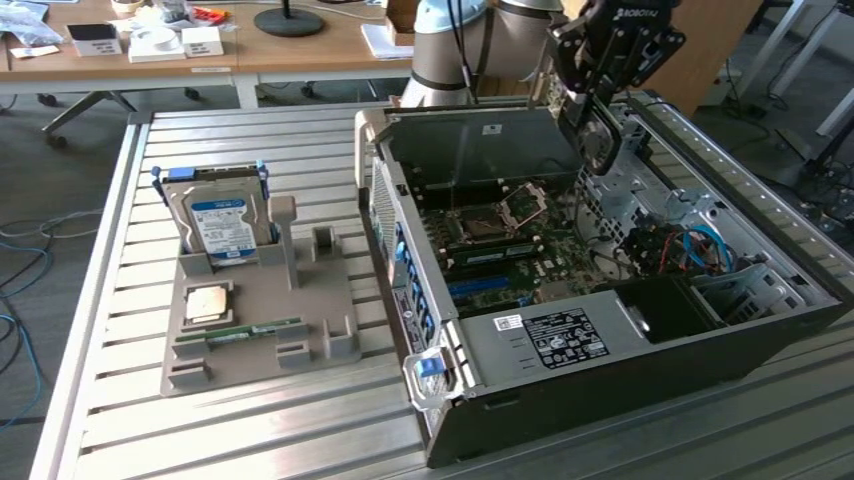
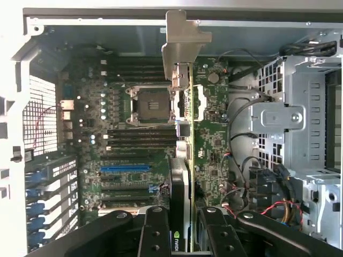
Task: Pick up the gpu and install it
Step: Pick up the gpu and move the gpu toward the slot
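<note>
My gripper (image 2: 179, 227) is shut on the gpu (image 2: 183, 176), a thin dark card seen edge-on with its silvery bracket (image 2: 182, 43) at the far end. The black fingers (image 2: 155, 230) clamp the card from both sides. In the exterior view the gripper (image 1: 607, 60) hangs over the back right corner of the open computer case (image 1: 641, 390), and the gpu (image 1: 598, 125) hangs below it, above the motherboard (image 1: 534, 250). Under the card lie the motherboard (image 2: 134, 134), its processor socket (image 2: 151, 104) and a blue slot (image 2: 124, 168); the card is apart from the slots.
A grey holder (image 1: 287, 300) on the slatted table carries a hard drive (image 1: 220, 225), a processor chip (image 1: 207, 303) and a green memory stick (image 1: 240, 330). Inside the case are a metal drive cage (image 2: 289, 118), loose cables (image 1: 694, 250) and a power supply (image 1: 561, 335).
</note>
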{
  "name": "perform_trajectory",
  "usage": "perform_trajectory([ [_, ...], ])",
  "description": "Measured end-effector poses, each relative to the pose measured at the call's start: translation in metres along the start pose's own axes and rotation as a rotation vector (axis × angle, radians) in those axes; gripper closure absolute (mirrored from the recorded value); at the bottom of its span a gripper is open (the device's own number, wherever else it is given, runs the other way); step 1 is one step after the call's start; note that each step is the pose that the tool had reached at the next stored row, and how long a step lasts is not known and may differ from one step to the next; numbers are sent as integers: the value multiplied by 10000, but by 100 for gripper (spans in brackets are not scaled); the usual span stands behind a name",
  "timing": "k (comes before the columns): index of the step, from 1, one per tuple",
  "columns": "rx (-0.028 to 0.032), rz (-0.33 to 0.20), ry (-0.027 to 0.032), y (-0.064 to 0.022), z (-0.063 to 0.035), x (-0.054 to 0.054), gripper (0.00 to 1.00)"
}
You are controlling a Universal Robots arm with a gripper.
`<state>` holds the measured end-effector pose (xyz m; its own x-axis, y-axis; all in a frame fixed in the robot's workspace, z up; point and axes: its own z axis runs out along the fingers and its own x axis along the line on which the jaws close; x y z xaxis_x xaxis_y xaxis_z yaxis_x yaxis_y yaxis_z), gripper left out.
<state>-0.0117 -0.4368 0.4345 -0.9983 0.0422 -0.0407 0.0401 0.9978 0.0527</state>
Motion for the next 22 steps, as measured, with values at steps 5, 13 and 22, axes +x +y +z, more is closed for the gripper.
perform_trajectory([
  [5, 0, 0, 0, 4, 4, -86, 73],
  [13, 0, 0, 0, 6, 6, -110, 73],
  [22, -1, -1, 0, 6, 6, -123, 73],
])
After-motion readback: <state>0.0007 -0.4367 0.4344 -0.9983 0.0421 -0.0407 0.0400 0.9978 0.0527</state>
